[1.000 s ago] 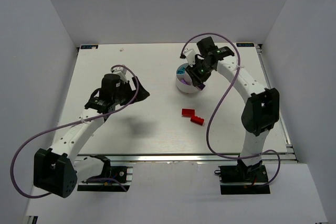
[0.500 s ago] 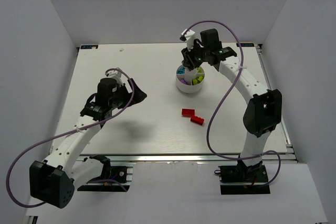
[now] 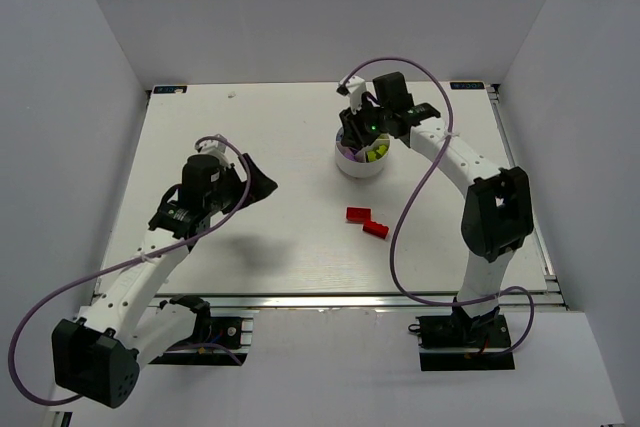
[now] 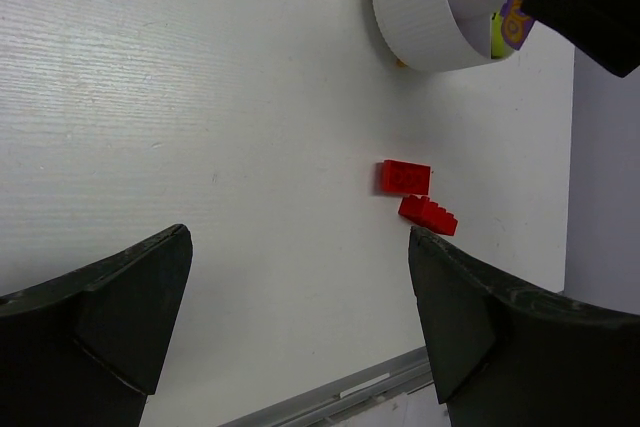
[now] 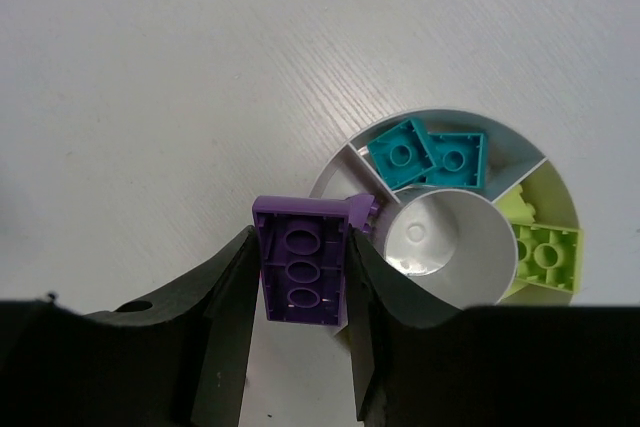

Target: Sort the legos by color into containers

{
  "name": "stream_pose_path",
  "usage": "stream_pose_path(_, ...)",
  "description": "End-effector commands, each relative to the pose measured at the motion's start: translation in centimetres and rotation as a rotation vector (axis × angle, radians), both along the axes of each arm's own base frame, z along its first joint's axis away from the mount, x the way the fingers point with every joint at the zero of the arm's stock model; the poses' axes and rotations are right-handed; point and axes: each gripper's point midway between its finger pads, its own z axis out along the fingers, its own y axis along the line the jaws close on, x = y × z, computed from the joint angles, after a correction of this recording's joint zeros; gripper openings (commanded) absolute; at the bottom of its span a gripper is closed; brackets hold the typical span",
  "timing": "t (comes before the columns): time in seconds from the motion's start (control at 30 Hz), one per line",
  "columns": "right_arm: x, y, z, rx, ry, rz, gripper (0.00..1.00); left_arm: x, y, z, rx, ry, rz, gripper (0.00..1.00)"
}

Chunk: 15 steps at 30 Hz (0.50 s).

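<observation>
Dropping back over the dish since half a second ago, the right tool [image 5: 300,292] is clamped on a purple brick [image 5: 298,259], pinched between both fingers with its hollow underside facing the wrist camera. The brick is at the rim of the dish [image 4: 420,7], beside the central hub [image 5: 445,237]. Inside the dish, two cyan bricks [image 5: 432,154] share one wedge and lime bricks lie in the next. Two red bricks [image 4: 405,177] lie close together on the desk [image 4: 150,97] near the dish. Well apart from the dish, the left tool [image 4: 300,237] hangs wide open, holding nothing.
</observation>
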Motion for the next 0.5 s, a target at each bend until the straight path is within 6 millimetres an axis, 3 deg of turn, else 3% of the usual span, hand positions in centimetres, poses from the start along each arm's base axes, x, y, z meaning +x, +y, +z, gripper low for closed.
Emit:
stream_pose_path(0.0, 0.3, 0.9, 0.1, 0.027, -0.023, 0.011, 0.0, -0.4, 0.3, 0.5, -0.016, -0.012, 0.023, 0.98)
stream_pose_path(0.23, 1.6, 0.8, -0.9, -0.008, -0.074, 0.005, 0.01, -0.6, 0.4, 0.7, -0.027, -0.015, 0.033, 0.98)
stream_pose_path(0.47, 2.4, 0.9, -1.9, -0.038, -0.104, 0.0, 0.1, -0.9, 0.5, 0.7, -0.032, -0.014, 0.038, 0.98)
